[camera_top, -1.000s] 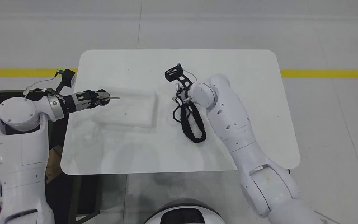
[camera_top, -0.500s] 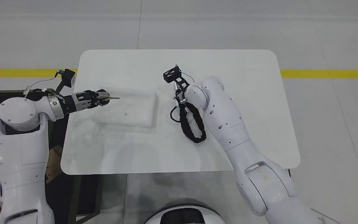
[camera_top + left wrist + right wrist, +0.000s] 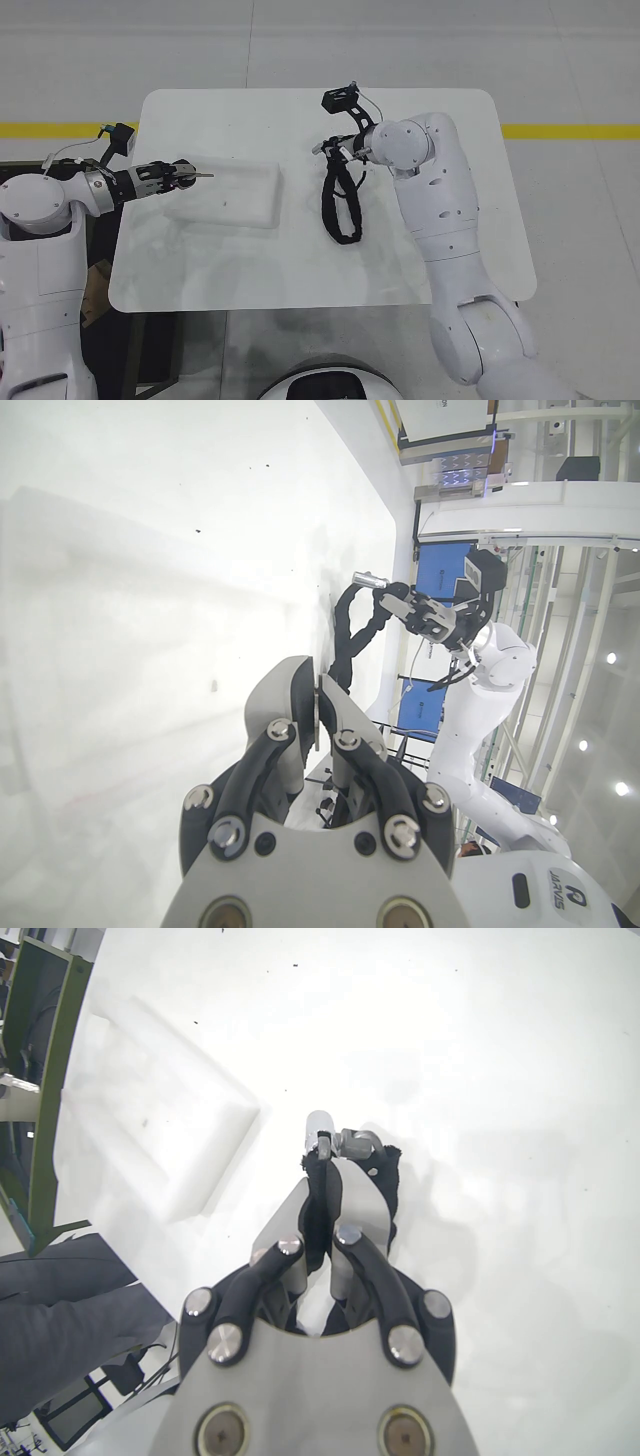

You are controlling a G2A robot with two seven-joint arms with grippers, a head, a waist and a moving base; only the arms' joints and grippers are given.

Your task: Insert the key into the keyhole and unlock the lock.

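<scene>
My left gripper [image 3: 192, 175] hovers over the table's left edge, shut on a thin metal key [image 3: 206, 176] whose tip points toward the table's middle. In the left wrist view the key [image 3: 316, 720] stands edge-on between the pads of the gripper [image 3: 314, 680]. My right gripper [image 3: 338, 150] is near the table's middle, shut on a black cable lock [image 3: 340, 205] close to its silver cylinder [image 3: 319, 1125]. The cable's loop trails toward the near side. In the right wrist view the cable [image 3: 320, 1218] is pinched in the gripper [image 3: 327, 1173].
A white foam block [image 3: 230, 195] lies on the white table [image 3: 430, 250] between the two grippers, also seen as a foam block [image 3: 150, 1128] beside the lock. A dark frame stands just off the table's left edge.
My right arm swung to the right and away, carrying the lock's head with it and pulling the cable out straighter. The left arm and key stayed still.
</scene>
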